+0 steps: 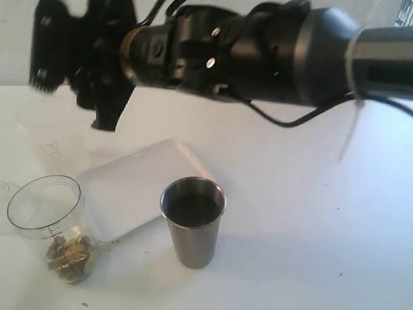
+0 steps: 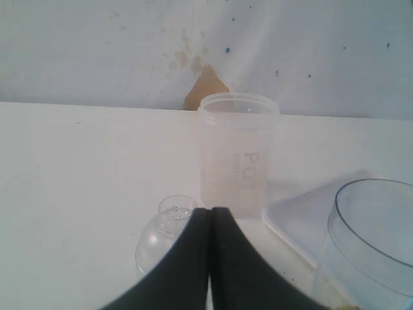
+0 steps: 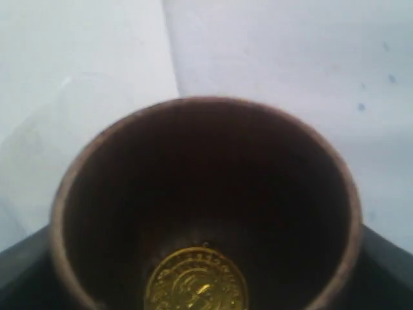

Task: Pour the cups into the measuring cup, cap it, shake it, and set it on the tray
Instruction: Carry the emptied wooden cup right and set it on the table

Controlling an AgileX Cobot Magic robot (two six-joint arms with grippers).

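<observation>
One-handed, gripping the brown wooden cup [image 3: 206,168] in the right gripper [image 3: 205,258], carrying it away from the measuring cup [image 1: 46,216] to set it down, left gripper [image 2: 210,258] pinched shut.

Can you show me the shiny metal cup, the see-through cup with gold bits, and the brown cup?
Steel tumbler [image 1: 193,232]: exterior view, outer side wall.
Measuring cup [image 1: 49,227]: exterior view, clear side wall.
Wooden cup [image 3: 206,181]: right wrist view, dark inner wall.
</observation>
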